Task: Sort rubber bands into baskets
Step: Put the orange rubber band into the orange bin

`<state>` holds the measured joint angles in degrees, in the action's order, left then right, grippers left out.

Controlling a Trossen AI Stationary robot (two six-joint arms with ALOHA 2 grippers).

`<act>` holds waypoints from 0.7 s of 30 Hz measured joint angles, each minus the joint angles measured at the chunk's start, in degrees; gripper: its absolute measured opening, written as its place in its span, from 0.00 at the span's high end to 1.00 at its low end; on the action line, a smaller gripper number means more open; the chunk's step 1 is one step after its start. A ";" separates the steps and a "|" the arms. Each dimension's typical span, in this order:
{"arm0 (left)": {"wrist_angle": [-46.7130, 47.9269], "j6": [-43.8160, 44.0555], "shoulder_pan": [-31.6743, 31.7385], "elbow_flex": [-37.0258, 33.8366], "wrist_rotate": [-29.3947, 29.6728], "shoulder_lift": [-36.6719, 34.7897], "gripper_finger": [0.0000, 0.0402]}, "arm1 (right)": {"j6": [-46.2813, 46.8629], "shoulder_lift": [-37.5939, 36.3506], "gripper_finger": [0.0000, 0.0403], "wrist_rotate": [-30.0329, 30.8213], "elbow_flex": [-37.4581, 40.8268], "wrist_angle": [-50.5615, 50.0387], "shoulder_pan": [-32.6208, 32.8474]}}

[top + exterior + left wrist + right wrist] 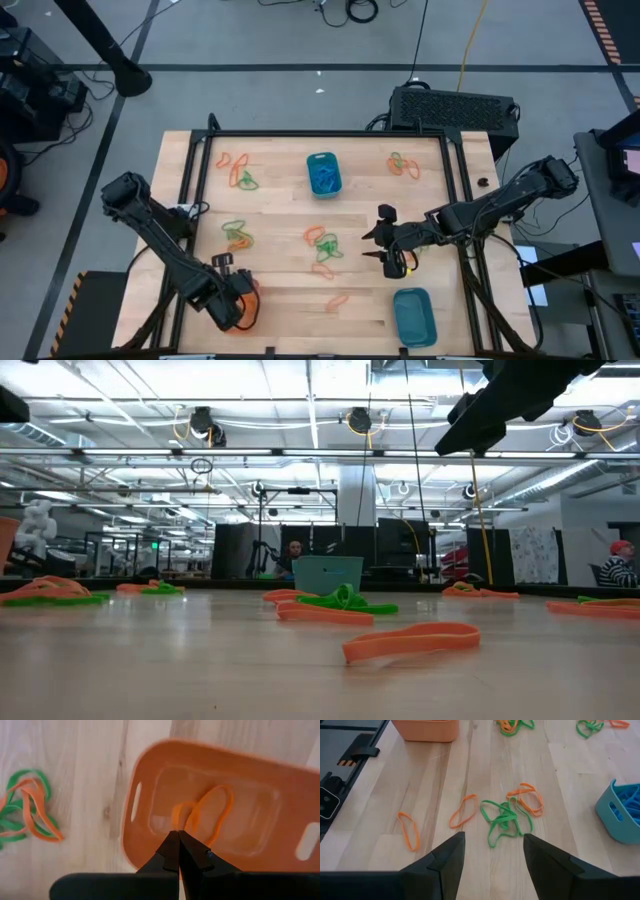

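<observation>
My left gripper (238,300) is at the near left, pointing down over the orange basket (210,805), and is shut on an orange rubber band (212,812). My right gripper (378,246) hovers open right of centre, above a tangle of green rubber bands (504,821) and orange rubber bands (530,800) that lie flat on the table. More loose bands lie at the far left (238,172), far right (404,165) and mid left (237,235). One teal basket (323,172) holds blue bands; another teal basket (414,316) stands at the near right. My left gripper pinches the orange rubber band by one end (184,822) between its two shut fingertips (172,845), coming from above. The band's loops hang below the tips over the basket's floor; whether they touch the floor I cannot tell.
Single orange bands lie on the wood near the front (462,811), (409,830), (412,642). A black frame (320,133) runs along the table's far and side edges. A dark box (455,108) sits beyond the far edge.
</observation>
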<state>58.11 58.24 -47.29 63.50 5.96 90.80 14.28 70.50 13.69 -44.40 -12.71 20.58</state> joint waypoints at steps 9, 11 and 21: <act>-0.11 -0.24 0.06 -0.55 5.52 0.02 0.89 | -0.28 0.00 0.52 0.00 0.00 0.09 0.00; -0.13 -0.24 0.07 -0.55 5.60 0.02 0.86 | -0.38 0.00 0.52 0.00 0.00 0.09 0.00; -0.05 -1.73 1.43 1.29 4.54 -0.89 0.75 | -0.63 0.00 0.52 0.00 0.00 0.10 0.00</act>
<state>58.06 56.51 -45.85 64.79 10.49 89.92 13.65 70.50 13.69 -44.40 -12.60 20.58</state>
